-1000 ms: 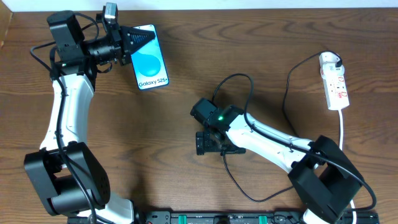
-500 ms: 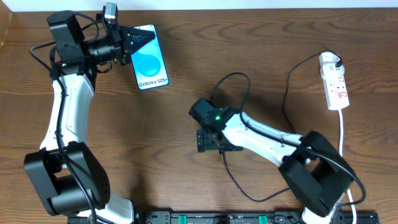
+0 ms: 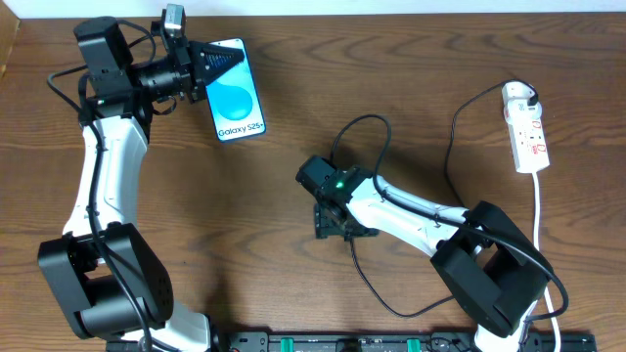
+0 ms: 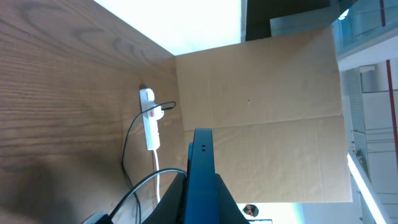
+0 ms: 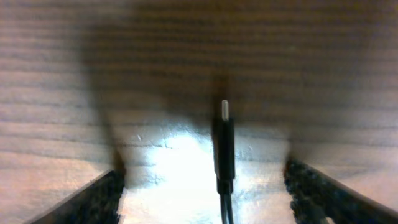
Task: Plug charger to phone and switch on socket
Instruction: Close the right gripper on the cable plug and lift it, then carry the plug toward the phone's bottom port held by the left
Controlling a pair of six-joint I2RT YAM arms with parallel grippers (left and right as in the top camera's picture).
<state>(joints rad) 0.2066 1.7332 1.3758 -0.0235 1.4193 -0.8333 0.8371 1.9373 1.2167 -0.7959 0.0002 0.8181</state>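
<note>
Wood bench (image 3: 293,98), cardboard wall (image 4: 261,81) behind. Silver-tipped black charger (image 5: 224,149) is straddled by released right tool (image 5: 204,182); phone (image 3: 238,98) is clenched by left tool (image 3: 225,59).

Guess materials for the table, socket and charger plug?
Table: wood or wood-look laminate, matte, with visible grain lines. Socket: smooth white plastic, probably moulded. Charger: matte black plastic or rubber sleeve. Its tip looks like pale metal, but it is blurred.
</note>
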